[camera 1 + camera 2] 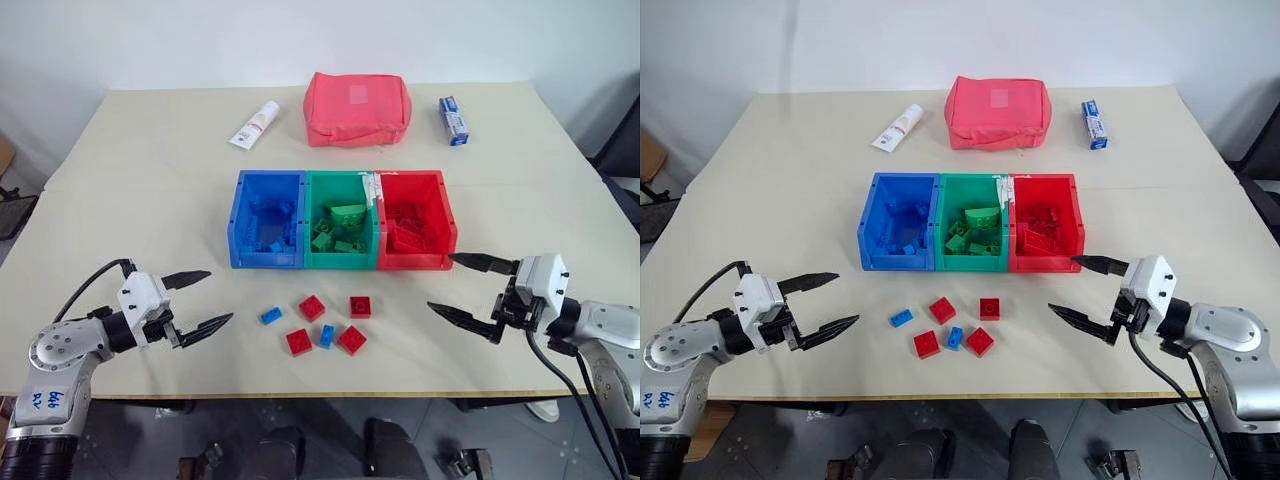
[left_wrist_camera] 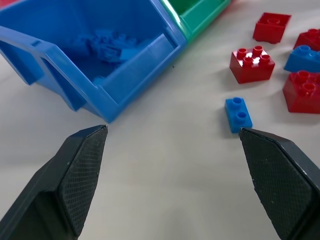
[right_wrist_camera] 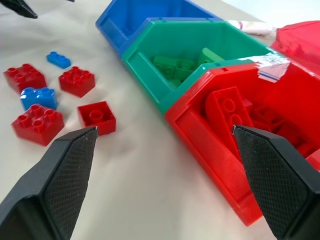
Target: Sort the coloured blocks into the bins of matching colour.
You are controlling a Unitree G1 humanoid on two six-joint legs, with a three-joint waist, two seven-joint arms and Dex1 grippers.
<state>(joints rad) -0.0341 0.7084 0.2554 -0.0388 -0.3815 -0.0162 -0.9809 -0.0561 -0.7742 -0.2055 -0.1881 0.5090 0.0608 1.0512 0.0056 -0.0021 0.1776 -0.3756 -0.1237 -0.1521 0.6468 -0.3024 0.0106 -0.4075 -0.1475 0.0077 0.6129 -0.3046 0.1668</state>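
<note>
My left gripper (image 1: 205,298) hangs over the pale matte table (image 1: 140,190) with its two tapered black fingers spread wide and nothing between them; seen from the wrist, their inner pads (image 2: 80,170) carry a fine cross-hatched grip texture. My right gripper (image 1: 462,288) mirrors it on the other side, fingers equally wide apart and empty, the same diamond-knurled pads (image 3: 65,175) showing. Between my two tools, near the table's front edge, lie the loose blocks, all glossy studded plastic: four squarish red blocks (image 1: 311,307), three with four round studs each and one upside down with its hollow underside showing, and two smaller blue blocks (image 1: 270,315), one a narrow two-stud piece standing to the left of the cluster, the other tucked between two of the red ones. Just behind them sit the bins, three joined open-topped boxes of smooth hard plastic with ribbed walls: the blue bin (image 1: 240,215) on the left, the green bin (image 1: 310,215) in the middle, the red bin (image 1: 444,215) on the right, each already holding a jumble of bricks in its own colour. Farther back rest a soft red fabric pouch (image 1: 357,108), a white tube (image 1: 254,125) and a small blue and white carton (image 1: 453,120).
</note>
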